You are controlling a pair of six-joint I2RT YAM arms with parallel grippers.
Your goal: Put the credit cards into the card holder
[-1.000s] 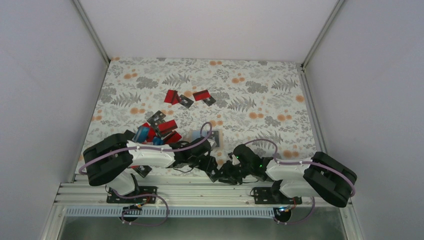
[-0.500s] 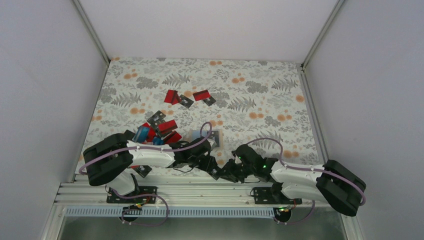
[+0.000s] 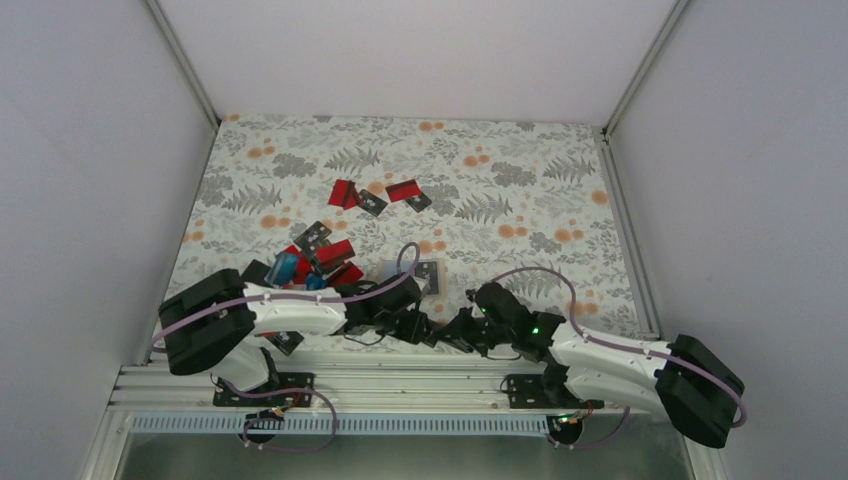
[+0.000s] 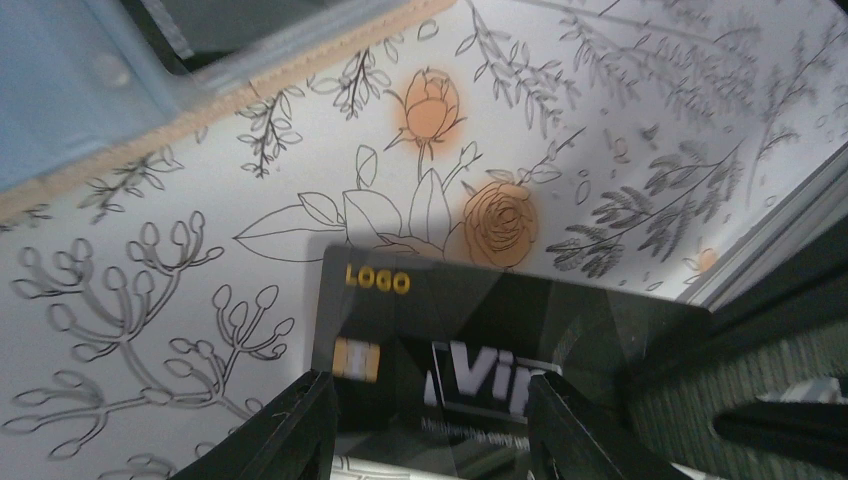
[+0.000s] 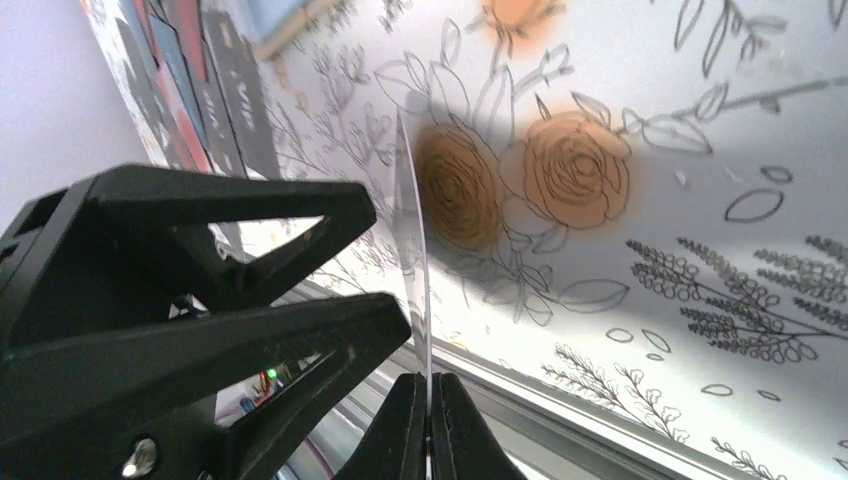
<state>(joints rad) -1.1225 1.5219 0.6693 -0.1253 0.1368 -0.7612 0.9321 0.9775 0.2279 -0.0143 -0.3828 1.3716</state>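
A black credit card (image 4: 500,340) with "LOGO" and a gold chip hangs just above the table's near edge. My right gripper (image 5: 428,400) is shut on its end; the card shows edge-on (image 5: 413,230) there. My left gripper (image 4: 428,382) is open, its fingers (image 4: 300,420) standing either side of the card's face without pinching it. In the top view the two grippers meet, left (image 3: 425,330) and right (image 3: 458,335). The card holder (image 3: 418,275) lies open, grey-blue inside, just beyond them; it also shows in the left wrist view (image 4: 70,80).
A heap of red, black and blue cards (image 3: 320,262) lies left of the holder. More red and black cards (image 3: 345,192) (image 3: 403,189) lie farther back. A black card (image 3: 285,342) lies by the left arm. The metal rail (image 3: 400,375) runs along the near edge.
The right arm has stretched out to the left, its elbow swinging right and down. The right gripper has shifted slightly away from the near edge, staying at the card.
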